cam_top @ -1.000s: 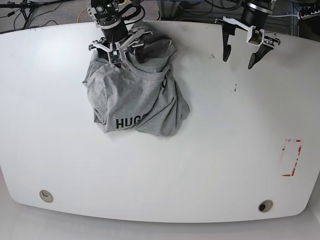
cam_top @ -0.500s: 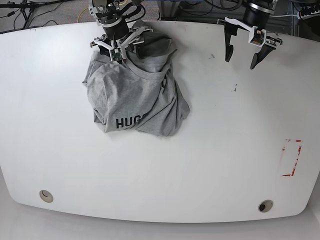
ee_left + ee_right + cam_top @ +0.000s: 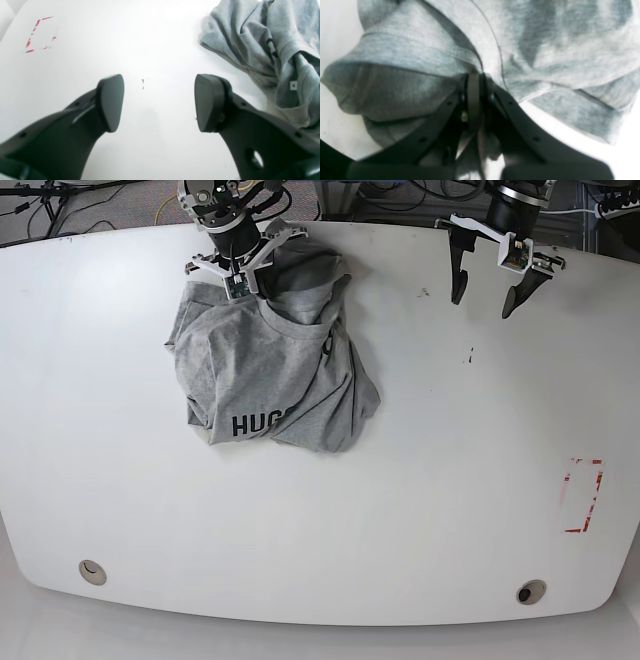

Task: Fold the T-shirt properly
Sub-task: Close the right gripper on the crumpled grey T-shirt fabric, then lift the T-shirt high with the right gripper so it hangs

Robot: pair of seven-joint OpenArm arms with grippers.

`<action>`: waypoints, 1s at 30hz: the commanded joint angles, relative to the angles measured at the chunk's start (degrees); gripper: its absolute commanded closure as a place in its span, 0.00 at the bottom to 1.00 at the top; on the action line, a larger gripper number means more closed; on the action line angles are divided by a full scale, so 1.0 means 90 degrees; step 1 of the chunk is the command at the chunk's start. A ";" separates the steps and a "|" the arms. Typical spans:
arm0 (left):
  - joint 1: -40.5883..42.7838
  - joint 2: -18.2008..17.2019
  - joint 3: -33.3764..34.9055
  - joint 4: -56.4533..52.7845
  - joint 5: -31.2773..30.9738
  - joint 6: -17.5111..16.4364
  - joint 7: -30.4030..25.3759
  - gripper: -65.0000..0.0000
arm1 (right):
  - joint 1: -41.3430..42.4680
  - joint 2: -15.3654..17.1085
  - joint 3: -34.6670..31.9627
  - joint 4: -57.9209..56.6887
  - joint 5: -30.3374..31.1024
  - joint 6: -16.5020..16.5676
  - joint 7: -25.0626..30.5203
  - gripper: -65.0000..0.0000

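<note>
The right hand (image 3: 240,280) pinches the crumpled T-shirt (image 3: 270,370) at its far edge. The left hand (image 3: 485,292) hangs spread wide above the bare desk (image 3: 420,480).

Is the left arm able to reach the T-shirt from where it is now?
Probably yes. The left hand is open over bare table, and nothing lies between it and the T-shirt. The right hand already grips the shirt's far edge.

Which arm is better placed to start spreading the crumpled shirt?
Right. The right gripper is already clamped on the T-shirt at its far edge; the left gripper hangs open over the bare table.
</note>
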 commanded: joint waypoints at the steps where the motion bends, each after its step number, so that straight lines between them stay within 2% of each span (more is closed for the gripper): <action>1: 0.0084 -0.0021 -0.0014 0.0086 -0.0024 0.0031 -0.0189 0.36 | -0.0044 0.0021 0.0013 0.0271 0.0018 0.0048 0.0165 1.00; 12: 0.0035 -0.0041 0.0026 -0.0041 -0.0014 0.0002 -0.0072 0.36 | 0.0015 0.0021 -0.0017 0.0779 0.0008 0.0048 0.0165 1.00; 22: -0.0170 -0.0216 0.0494 -0.0041 -0.0024 -0.0008 0.0778 0.36 | 0.0933 0.0021 -0.0036 0.0867 0.0008 0.0048 0.0185 1.00; 30: -0.0317 -0.0373 0.0856 -0.0041 -0.0024 -0.0008 0.0983 0.36 | 0.1588 0.0011 -0.0124 0.0857 0.0008 0.0048 0.0146 0.99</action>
